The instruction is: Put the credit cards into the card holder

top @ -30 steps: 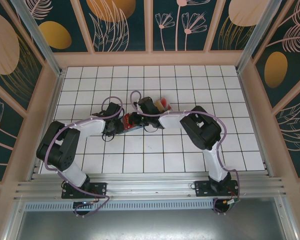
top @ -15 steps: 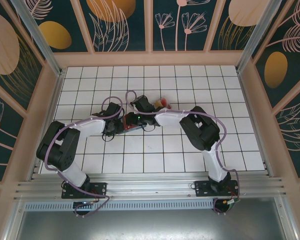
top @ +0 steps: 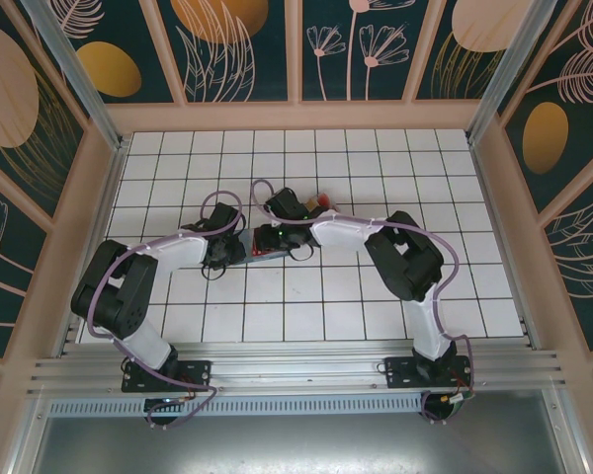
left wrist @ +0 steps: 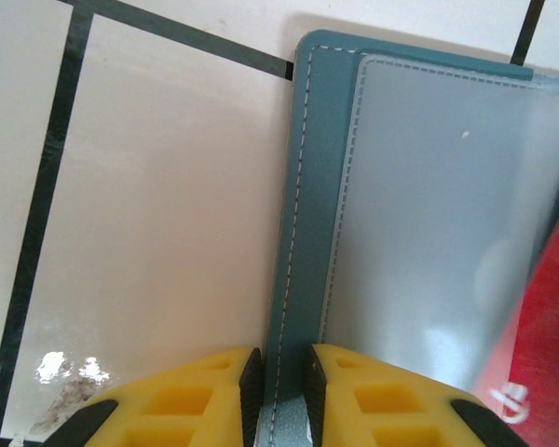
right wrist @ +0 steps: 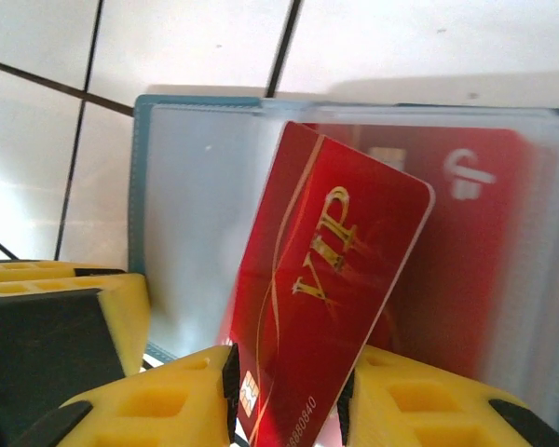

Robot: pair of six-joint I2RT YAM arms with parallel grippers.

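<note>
From above, both arms reach to the middle of the white tiled table (top: pixel 306 306). There the left gripper (top: pixel 239 247) and right gripper (top: pixel 270 237) meet over the card holder (top: pixel 264 253), too small there to read. The left wrist view shows yellow fingers (left wrist: pixel 196 396) pinching its stitched teal edge, long side running up the frame, with a frosted sleeve (left wrist: pixel 447 233) alongside. In the right wrist view the jaws stand part open around a glossy red VIP card (right wrist: pixel 326 298) leaning upper right over that sleeve, where a second red card (right wrist: pixel 466 233) sits.
</note>
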